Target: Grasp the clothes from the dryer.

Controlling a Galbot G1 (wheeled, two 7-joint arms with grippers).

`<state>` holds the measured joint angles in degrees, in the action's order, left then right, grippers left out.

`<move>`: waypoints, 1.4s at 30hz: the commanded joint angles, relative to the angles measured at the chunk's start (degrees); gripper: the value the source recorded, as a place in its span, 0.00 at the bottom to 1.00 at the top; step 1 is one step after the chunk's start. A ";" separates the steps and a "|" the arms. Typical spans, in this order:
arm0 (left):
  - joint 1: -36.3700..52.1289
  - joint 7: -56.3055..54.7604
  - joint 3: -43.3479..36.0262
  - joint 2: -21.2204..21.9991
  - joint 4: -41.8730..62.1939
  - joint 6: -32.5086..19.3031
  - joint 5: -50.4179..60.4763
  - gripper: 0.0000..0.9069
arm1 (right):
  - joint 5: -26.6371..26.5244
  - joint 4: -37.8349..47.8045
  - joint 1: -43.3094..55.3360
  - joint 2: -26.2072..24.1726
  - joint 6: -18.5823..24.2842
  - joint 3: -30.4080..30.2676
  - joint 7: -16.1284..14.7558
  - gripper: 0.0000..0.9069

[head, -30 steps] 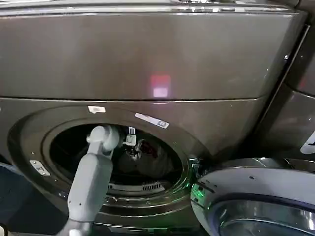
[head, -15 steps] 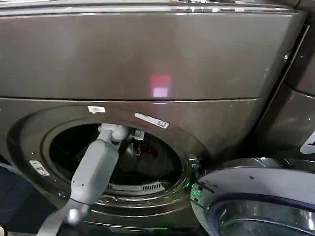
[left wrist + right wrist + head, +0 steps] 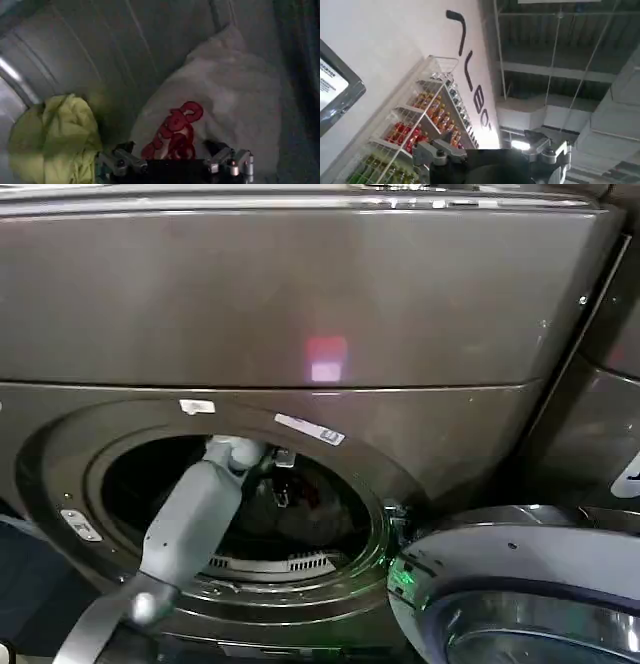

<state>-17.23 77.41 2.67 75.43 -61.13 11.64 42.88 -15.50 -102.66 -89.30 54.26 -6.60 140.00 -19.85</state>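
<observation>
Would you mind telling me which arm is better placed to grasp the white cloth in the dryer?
Left. The left gripper is inside the dryer, fingers open before the white cloth; the right gripper points at a ceiling.

In the head view, the left gripper [image 3: 283, 484] sat deep in the dark drum of the dryer [image 3: 300, 304], too small and dim there to show how its fingers stood. The clothes behind it were only a faint reddish smear. The dryer's open door [image 3: 520, 594] was cut off by the bottom and right edges. In the left wrist view, the green cloth [image 3: 55, 140] ran off the bottom edge, and the white cloth [image 3: 220, 105] was partly hidden behind the gripper's body.
</observation>
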 commanded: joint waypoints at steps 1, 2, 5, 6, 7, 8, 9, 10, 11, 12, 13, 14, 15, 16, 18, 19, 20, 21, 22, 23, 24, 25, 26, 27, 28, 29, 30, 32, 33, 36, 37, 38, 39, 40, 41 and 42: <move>0.10 0.06 -0.43 0.35 3.62 1.26 -2.98 1.00 | -0.01 -0.26 0.25 -0.18 -0.01 -0.36 0.00 1.00; 0.09 0.05 -0.42 0.35 3.68 1.28 -2.92 1.00 | -0.01 -0.32 0.30 -0.18 0.00 -0.42 -0.01 1.00; 0.12 0.04 -0.29 0.38 4.11 1.48 -3.08 1.00 | 0.01 -0.49 0.59 -0.16 -0.02 -0.74 -0.01 1.00; 0.16 0.03 -0.29 0.37 4.26 1.52 -3.07 1.00 | 0.02 -0.49 0.65 -0.15 -0.01 -0.85 -0.03 1.00; 0.22 0.03 -0.28 0.42 4.54 1.53 -3.12 1.00 | 0.03 -0.52 0.73 -0.17 -0.01 -0.92 -0.02 1.00; 0.24 0.04 -0.26 0.44 4.71 1.55 -3.13 1.00 | 0.04 -0.54 0.77 -0.17 0.00 -0.94 -0.03 1.00; 0.24 0.02 -0.26 0.50 4.93 1.59 -3.10 1.00 | 0.04 -0.55 0.82 -0.17 -0.01 -1.00 -0.01 1.00; 0.21 0.01 -0.26 0.53 5.07 1.57 -3.02 1.00 | 0.04 -0.53 0.85 -0.18 0.00 -1.08 0.00 1.00; 0.18 0.02 -0.20 0.58 5.28 1.59 -3.04 1.00 | 0.05 -0.56 0.89 -0.18 0.00 -1.12 -0.02 1.00; 0.14 0.02 -0.14 0.61 5.40 1.71 -3.05 1.00 | 0.05 -0.60 0.91 -0.17 0.00 -1.15 -0.02 1.00; 0.11 0.01 -0.14 0.61 5.41 1.74 -2.95 1.00 | 0.04 -0.64 0.91 -0.17 0.01 -1.17 -0.01 1.00; 0.08 0.01 -0.13 0.62 5.47 1.74 -2.79 1.00 | 0.04 -0.70 0.92 -0.16 0.00 -1.18 -0.01 1.00; 0.08 -0.01 -0.12 0.61 5.49 1.79 -2.84 1.00 | 0.03 -0.72 0.92 -0.18 -0.01 -1.17 -0.01 1.00; 0.09 -0.01 -0.12 0.60 5.47 1.88 -2.95 1.00 | 0.02 -0.73 0.92 -0.19 -0.01 -1.16 0.00 1.00; 0.10 0.01 -0.14 0.52 5.48 1.91 -2.91 1.00 | 0.03 -0.80 0.89 -0.19 -0.01 -1.15 -0.02 1.00; 0.11 0.01 -0.14 0.52 5.48 1.95 -2.89 1.00 | 0.01 -0.86 0.89 -0.20 -0.01 -1.15 0.00 1.00; 0.09 0.01 -0.15 0.49 5.49 2.01 -2.98 1.00 | 0.01 -0.92 0.86 -0.18 -0.01 -1.14 -0.02 1.00; 0.08 0.00 -0.16 0.48 5.47 2.04 -2.93 1.00 | -0.01 -0.95 0.85 -0.18 -0.01 -1.12 -0.02 1.00; 0.04 0.01 -0.14 0.51 5.49 2.03 -2.92 1.00 | -0.03 -1.03 0.80 -0.19 -0.01 -1.10 -0.04 1.00; 0.00 0.00 -0.16 0.54 5.50 2.03 -2.91 1.00 | -0.03 -1.03 0.76 -0.20 -0.01 -1.09 -0.03 1.00; -0.03 0.02 -0.16 0.54 5.49 2.01 -2.85 1.00 | -0.03 -1.01 0.76 -0.23 -0.01 -1.07 -0.01 1.00; -0.05 0.00 -0.15 0.56 5.50 2.04 -2.87 1.00 | -0.03 -1.01 0.77 -0.28 -0.01 -1.06 -0.02 1.00; -0.08 0.01 -0.15 0.56 5.50 2.06 -2.89 1.00 | -0.03 -1.02 0.74 -0.27 0.00 -1.03 -0.02 1.00; -0.08 0.01 -0.15 0.52 5.50 2.08 -2.87 0.98 | -0.05 -1.06 0.71 -0.28 -0.01 -1.01 0.00 1.00; -0.09 0.00 -0.15 0.51 5.50 2.13 -2.87 0.94 | -0.06 -1.11 0.70 -0.27 -0.01 -1.01 -0.01 1.00; -0.11 0.00 -0.13 0.48 5.49 2.18 -2.87 0.83 | -0.08 -1.14 0.66 -0.30 -0.01 -0.98 -0.01 1.00; -0.12 -0.01 -0.10 0.46 5.52 2.22 -2.96 0.70 | -0.10 -1.17 0.65 -0.32 -0.01 -0.96 -0.01 1.00; -0.22 -0.01 -0.09 0.44 5.49 2.26 -2.86 0.65 | -0.17 -1.23 0.64 -0.41 -0.06 -0.94 0.00 1.00; -0.28 -0.01 -0.07 0.39 5.46 2.26 -2.89 0.64 | -0.18 -1.25 0.63 -0.43 -0.06 -0.94 -0.01 1.00; -0.52 -0.01 -0.08 0.30 5.23 2.35 -2.96 0.50 | -0.29 -1.20 0.58 -0.48 -0.08 -0.89 0.01 1.00; -0.51 -0.02 -0.06 0.29 5.23 2.34 -3.02 0.45 | -0.29 -1.18 0.58 -0.50 -0.07 -0.89 -0.01 1.00; -0.51 -0.02 -0.06 0.31 5.23 2.35 -3.02 0.39 | -0.29 -1.19 0.57 -0.49 -0.06 -0.89 -0.02 1.00; -0.51 -0.04 -0.05 0.29 5.23 2.36 -3.02 0.38 | -0.32 -1.22 0.56 -0.48 -0.05 -0.90 0.00 1.00; -0.51 -0.03 -0.05 0.30 5.22 2.37 -3.11 0.33 | -0.34 -1.22 0.56 -0.49 -0.06 -0.90 -0.01 1.00; -0.51 -0.03 -0.04 0.30 5.22 2.45 -3.17 0.28 | -0.34 -1.20 0.56 -0.47 -0.05 -0.91 -0.01 1.00; -0.54 -0.04 -0.04 0.30 5.20 2.44 -3.15 0.26 | -0.36 -1.20 0.54 -0.46 -0.02 -0.91 -0.04 1.00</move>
<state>-17.51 77.52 2.67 75.77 -56.04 13.89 39.71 -15.80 -103.91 -88.73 53.79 -6.65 139.09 -19.88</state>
